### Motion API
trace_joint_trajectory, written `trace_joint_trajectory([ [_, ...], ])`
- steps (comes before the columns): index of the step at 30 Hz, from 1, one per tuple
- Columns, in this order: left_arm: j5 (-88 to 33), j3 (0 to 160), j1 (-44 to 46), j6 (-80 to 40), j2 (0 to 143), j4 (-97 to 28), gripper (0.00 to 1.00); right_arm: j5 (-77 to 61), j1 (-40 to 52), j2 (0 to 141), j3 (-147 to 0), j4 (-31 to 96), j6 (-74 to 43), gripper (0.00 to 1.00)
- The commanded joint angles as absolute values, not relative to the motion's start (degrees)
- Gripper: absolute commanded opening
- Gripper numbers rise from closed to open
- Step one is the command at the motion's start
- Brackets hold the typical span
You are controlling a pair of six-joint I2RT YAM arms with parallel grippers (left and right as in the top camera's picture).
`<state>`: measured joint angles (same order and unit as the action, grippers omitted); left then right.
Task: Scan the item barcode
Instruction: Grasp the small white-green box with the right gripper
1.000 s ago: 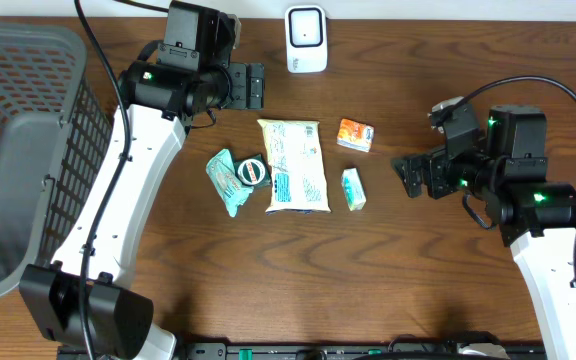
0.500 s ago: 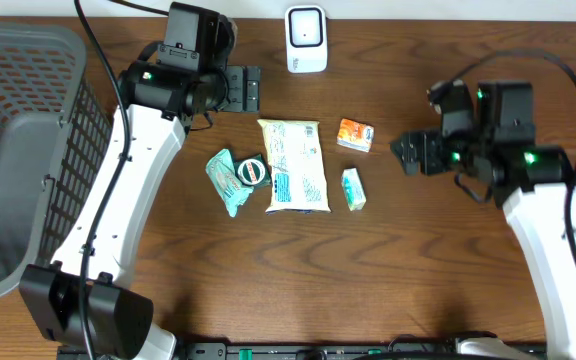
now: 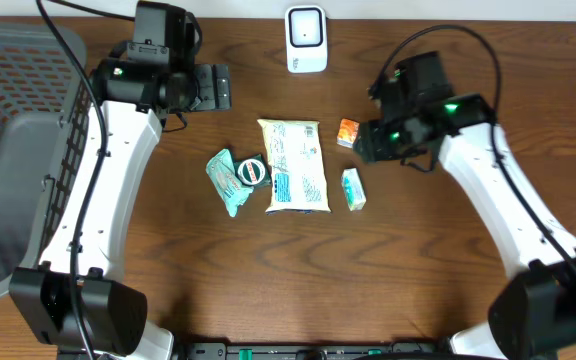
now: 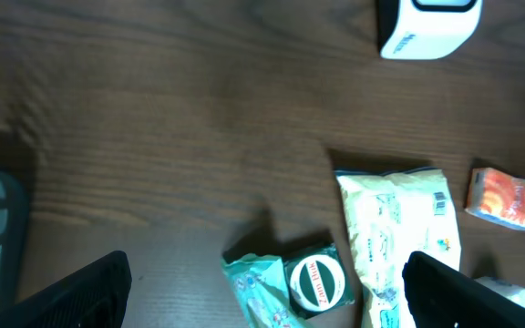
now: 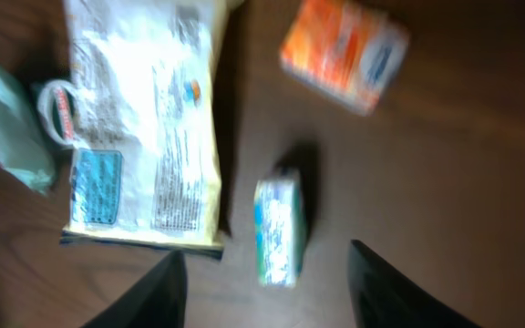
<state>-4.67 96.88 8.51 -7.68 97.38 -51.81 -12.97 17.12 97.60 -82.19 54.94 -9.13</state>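
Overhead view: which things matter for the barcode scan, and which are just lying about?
Job: white scanner; small green box, likely the pick; right gripper, near it.
Lying about, for now: cream bag, orange box, teal packet, grey basket.

a dark brown wooden desk (image 3: 418, 260) carries a pale yellow bag (image 3: 293, 165) lying flat. just left of the bag lies a teal packet (image 3: 224, 184) overlapped by a dark green square pack. just right of the bag is a small green-white box (image 3: 353, 189), and up-right an orange packet (image 3: 348, 132). beyond the bag's top end stands a white scanner (image 3: 306, 40). far left of the bag is a grey mesh basket (image 3: 28, 150).
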Motion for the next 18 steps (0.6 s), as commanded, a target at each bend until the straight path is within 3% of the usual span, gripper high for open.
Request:
trace_joint_trajectory([
  [1, -4.0, 97.4, 8.4, -8.2, 96.9, -52.3, 0.94, -10.0, 20.3, 100.7, -83.1, 57.1, -14.9, 0.47],
  [10, -4.0, 97.4, 8.4, -8.2, 96.9, -52.5, 0.94, -2.6, 25.5, 109.0, -83.1, 61.1, -19.0, 0.46],
  [18, -4.0, 97.4, 8.4, -8.2, 96.9, -52.6, 0.94, 0.5, 25.5, 109.5, -83.2, 61.1, -20.3, 0.51],
])
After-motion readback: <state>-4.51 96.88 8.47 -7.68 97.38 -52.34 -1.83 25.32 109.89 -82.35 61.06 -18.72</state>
